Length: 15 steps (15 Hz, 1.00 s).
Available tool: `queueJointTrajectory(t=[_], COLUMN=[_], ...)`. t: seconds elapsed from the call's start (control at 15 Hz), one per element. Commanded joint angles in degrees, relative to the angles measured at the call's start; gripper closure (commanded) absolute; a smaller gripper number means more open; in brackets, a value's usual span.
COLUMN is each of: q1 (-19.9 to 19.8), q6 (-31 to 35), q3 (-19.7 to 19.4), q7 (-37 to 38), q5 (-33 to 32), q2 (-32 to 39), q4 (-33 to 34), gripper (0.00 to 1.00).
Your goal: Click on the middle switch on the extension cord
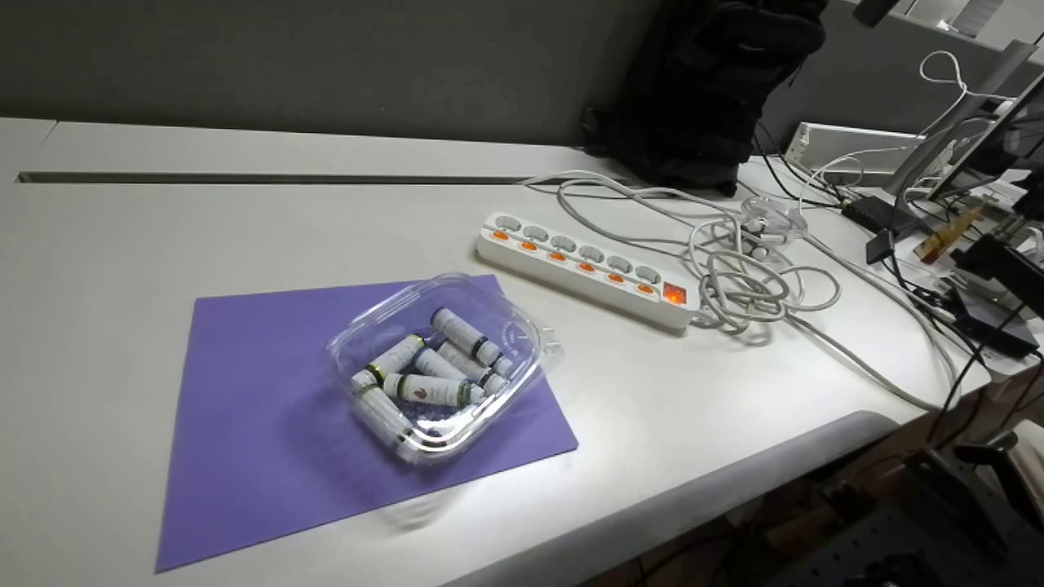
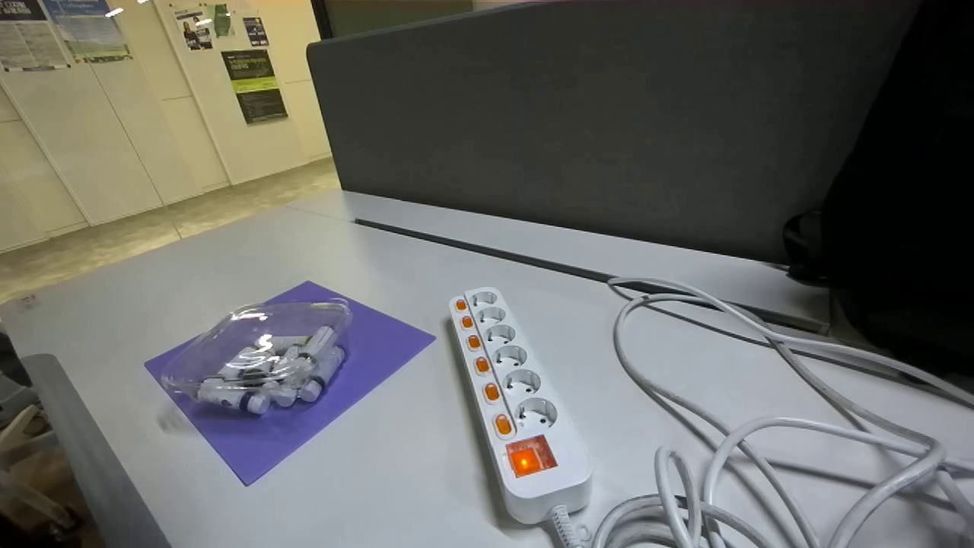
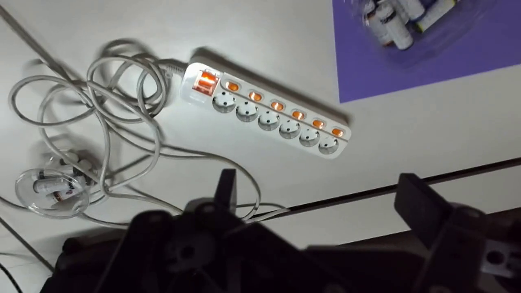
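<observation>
Strip (image 1: pixel 581 277) flat on the bench (image 1: pixel 204 236), sockets (image 3: pixel 289 129) and switches (image 3: pixel 277 106) facing up, its cord (image 2: pixel 837 427) heaped off one end, the purple sheet (image 1: pixel 261 424) just beside but apart. Jaws: wrist view has them spread wide, nothing between the tips, the strip beyond them and untouched; exterior views do not show them. Empty jaws make sense to me: a press needs no grip, and bringing them together should give one blunt tip, less apt to catch two switches at once. Face-up lay suits a push from straight above. Six orange switches in the row, so no single middle; I take the target as one of the central pair, the one nearer the lit main switch (image 3: pixel 206 82) if that counts too. No clamp seen on the strip; with slack cord it may skid under a slanted push. Tub (image 1: pixel 489 302) of vials (image 1: pixel 432 390) sits on the sheet, presumably set apart from the work; no part in this task. Materials: strip a long bar, smooth white plastic, rounded corners; sockets round and recessed; small switches oval, translucent-looking; main switch rectangular, glowing. Cord round, pale, smooth, with a ribbed sleeve (image 2: pixel 563 524) where it enters the strip. Tub thin, clear, glossy, corners rounded; vials cylindrical, labelled. Sheet flat, matt.
</observation>
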Motion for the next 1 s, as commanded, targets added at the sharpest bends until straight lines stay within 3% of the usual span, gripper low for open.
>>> queueJointTrajectory(t=[0.0,0.67,0.87,0.93], q1=[-1.77,-1.23,-0.30,0.08], q6=[10.22,11.24,6.61,10.59], q3=[3.12,1.05,-0.58,-0.69], q7=[6.97,11.57,8.55,8.53], q5=[-1.99,-5.39,-5.15,-4.67], q2=[8.22,35.11,40.20,36.98], q4=[-1.33,10.54,14.93,10.61], gripper=[0.00,0.00,0.00,0.00])
